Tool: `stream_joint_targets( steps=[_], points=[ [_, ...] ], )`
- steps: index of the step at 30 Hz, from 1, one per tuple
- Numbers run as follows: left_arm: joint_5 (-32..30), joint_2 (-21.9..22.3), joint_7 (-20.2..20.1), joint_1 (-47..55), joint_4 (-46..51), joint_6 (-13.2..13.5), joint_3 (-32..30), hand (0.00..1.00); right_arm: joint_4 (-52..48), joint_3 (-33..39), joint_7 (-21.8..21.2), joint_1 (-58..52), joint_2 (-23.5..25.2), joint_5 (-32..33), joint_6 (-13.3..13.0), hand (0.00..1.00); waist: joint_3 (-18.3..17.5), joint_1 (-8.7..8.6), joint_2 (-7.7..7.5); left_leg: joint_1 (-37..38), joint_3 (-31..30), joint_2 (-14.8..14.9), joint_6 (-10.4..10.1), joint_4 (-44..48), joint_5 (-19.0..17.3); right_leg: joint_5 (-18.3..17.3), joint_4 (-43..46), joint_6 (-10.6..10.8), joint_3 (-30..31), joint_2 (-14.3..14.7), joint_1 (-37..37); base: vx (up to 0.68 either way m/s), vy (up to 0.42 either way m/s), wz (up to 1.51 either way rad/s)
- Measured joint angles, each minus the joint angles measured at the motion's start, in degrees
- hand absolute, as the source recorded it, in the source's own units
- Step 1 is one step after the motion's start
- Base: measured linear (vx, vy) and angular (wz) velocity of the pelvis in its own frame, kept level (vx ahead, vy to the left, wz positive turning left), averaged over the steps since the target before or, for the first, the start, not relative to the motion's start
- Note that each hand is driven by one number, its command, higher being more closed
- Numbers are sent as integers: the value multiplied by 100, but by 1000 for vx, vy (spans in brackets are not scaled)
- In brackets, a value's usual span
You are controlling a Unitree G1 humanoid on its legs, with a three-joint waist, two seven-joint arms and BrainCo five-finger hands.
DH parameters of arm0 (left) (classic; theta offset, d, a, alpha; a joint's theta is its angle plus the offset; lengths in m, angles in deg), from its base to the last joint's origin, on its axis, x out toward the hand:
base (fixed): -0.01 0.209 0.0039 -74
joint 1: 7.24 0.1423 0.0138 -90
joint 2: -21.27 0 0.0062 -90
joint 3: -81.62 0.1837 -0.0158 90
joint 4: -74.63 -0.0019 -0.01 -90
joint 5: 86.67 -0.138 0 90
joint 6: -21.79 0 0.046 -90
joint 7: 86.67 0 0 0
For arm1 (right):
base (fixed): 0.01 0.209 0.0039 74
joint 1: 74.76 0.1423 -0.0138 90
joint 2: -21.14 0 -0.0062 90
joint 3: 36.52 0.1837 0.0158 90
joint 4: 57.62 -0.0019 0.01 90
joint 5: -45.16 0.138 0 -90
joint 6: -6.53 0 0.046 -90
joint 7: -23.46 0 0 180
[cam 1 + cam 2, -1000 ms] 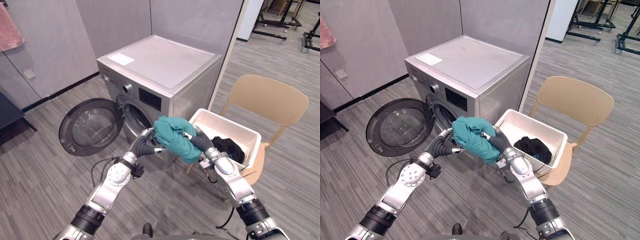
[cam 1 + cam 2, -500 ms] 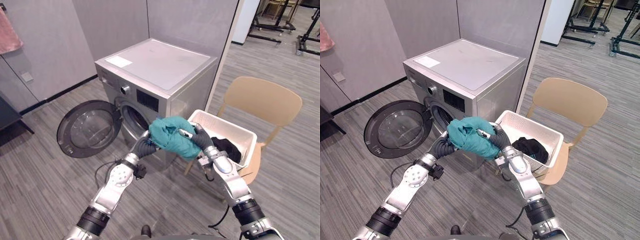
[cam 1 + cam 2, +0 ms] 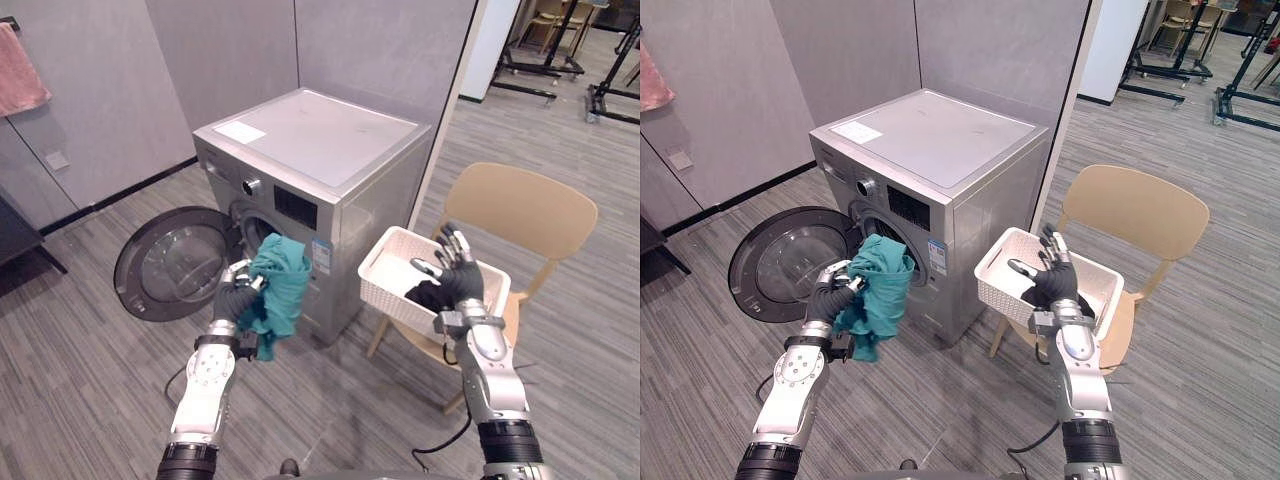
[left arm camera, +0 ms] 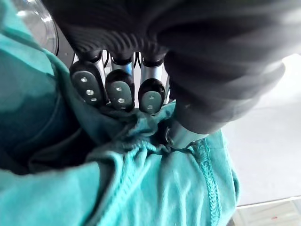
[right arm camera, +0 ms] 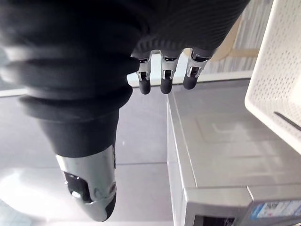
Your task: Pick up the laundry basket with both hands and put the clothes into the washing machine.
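The teal garment (image 3: 277, 290) looks light and floppy, so any bunched fistful will hold. The left hand (image 3: 233, 298) has its fingers clenched into it, right at the washing machine (image 3: 320, 140) mouth, door (image 3: 170, 265) open. The right hand (image 3: 458, 282) hovers, fingers spread and empty, over the white basket (image 3: 385, 298) on the chair (image 3: 535, 205), where a dark garment (image 3: 422, 296) lies.

The garment (image 3: 278, 288) is coloured teal and the washing machine (image 3: 330, 140) silver-grey. The basket (image 3: 385, 292) is white, patterned with small holes. The chair (image 3: 530, 205) is coloured tan, the floor (image 3: 90, 350) striped grey. At ten o'clock a pink cloth (image 3: 22, 70) is seen.
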Motion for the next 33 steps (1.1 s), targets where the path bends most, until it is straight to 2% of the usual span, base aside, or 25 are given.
stream_joint_targets(
  steps=[9,12,15,16,18,19,20,21,22,23,25,26,27,28,29,30,31,32,33],
  points=[
    [103,96,102,240,-284,-95,-444,100,740,360,70,-435,-37,-157,90,0,-12,22,21,-85,-7,11,-46,-4,-34,51,-136,27,-7,23,-14,25,5,0],
    [261,136,143,432,-576,-115,-485,100,1092,343,63,-637,-54,-276,118,0,-46,30,63,-362,-123,6,-52,-19,-37,33,-101,51,-112,18,-190,0,-4,16],
    [606,375,251,585,-694,-156,-684,100,1617,328,67,-764,-53,-301,167,0,-23,47,41,-743,-389,-27,-96,-1,53,-116,160,65,-416,-25,-498,33,-23,57],
    [722,502,287,609,-712,-169,-697,100,1821,337,74,-887,-46,-300,179,0,39,88,17,-890,-449,-42,-36,-31,39,-196,276,26,-755,-145,-502,39,-3,110],
    [799,607,322,599,-712,-174,-687,100,2033,345,88,-941,-31,-299,201,0,80,126,-31,-1039,49,-8,323,-6,-208,-227,274,39,-1204,-249,-468,57,15,125],
    [885,689,344,568,-712,-171,-666,100,2134,348,95,-949,-29,-301,194,0,172,134,-152,-1176,697,19,554,225,-351,-237,245,59,-1502,-467,-449,125,66,138],
    [903,778,345,593,-709,-168,-668,100,2282,347,93,-892,-54,-301,200,0,254,182,-30,-1252,1258,144,569,503,-349,-303,339,128,-1689,-547,-389,141,79,125],
    [908,822,345,643,-710,-170,-672,100,2364,354,93,-866,-136,-301,205,0,275,208,47,-1264,1326,220,443,562,-182,-359,409,177,-1769,-533,-353,136,74,80],
    [909,846,347,729,-728,-170,-661,100,2580,347,94,-828,-120,-300,209,0,311,238,54,-1260,1301,224,238,625,22,-459,537,264,-1841,-573,-301,141,64,53],
    [913,809,340,858,-740,-175,-656,100,2776,323,84,-795,39,-299,222,0,323,368,-76,-1222,1270,79,286,645,-51,-538,613,374,-1812,-738,-240,152,75,48],
    [913,802,337,942,-740,-176,-660,100,2914,321,76,-744,186,-298,232,0,381,389,-172,-1238,1183,-34,313,718,-229,-582,624,443,-1870,-868,-156,175,102,37],
    [913,794,324,1008,-712,-186,-652,100,2971,323,74,-731,277,-300,300,0,467,384,-285,-1314,1172,-114,314,1029,-561,-672,719,495,-1926,-1064,-97,218,143,28],
    [911,765,280,1087,-657,-194,-628,100,2957,322,74,-797,356,-300,329,0,550,381,-411,-1381,1298,-113,305,1476,-948,-814,1109,507,-1904,-1270,-101,197,117,16],
    [910,763,268,1097,-653,-194,-624,100,2951,320,73,-810,358,-300,327,0,559,379,-418,-1385,1308,-104,289,1558,-1004,-837,1208,487,-1872,-1310,-122,215,126,6],
    [902,753,234,1121,-597,-272,-551,100,2927,261,78,-931,340,-307,369,0,624,335,-468,-1382,1309,-110,363,2062,-1408,-775,2462,-1,-1209,-1616,-540,228,181,-1],
    [902,687,230,1164,-390,-307,-449,100,2904,149,81,-1016,363,-307,383,0,706,298,-459,-1259,1215,-47,382,2254,-1636,-537,3515,-268,-367,-1640,-1111,231,194,3],
    [898,643,228,1169,-290,-307,-375,100,2904,85,79,-1054,392,-306,389,0,728,273,-468,-1226,1167,-15,386,2290,-1729,-652,3900,-104,-29,-1541,-1341,245,136,10],
    [884,476,228,1108,-150,-302,-261,100,2905,52,67,-1105,483,-304,400,0,771,170,-582,-1083,1115,6,389,2229,-1802,-960,4263,143,300,-1243,-1710,271,41,10],
    [884,340,228,1004,-113,-298,-174,100,2907,50,74,-1116,542,-301,402,0,806,120,-657,-931,1118,-3,357,2088,-1842,-1116,4163,96,345,-948,-2045,283,26,6]
  ],
)
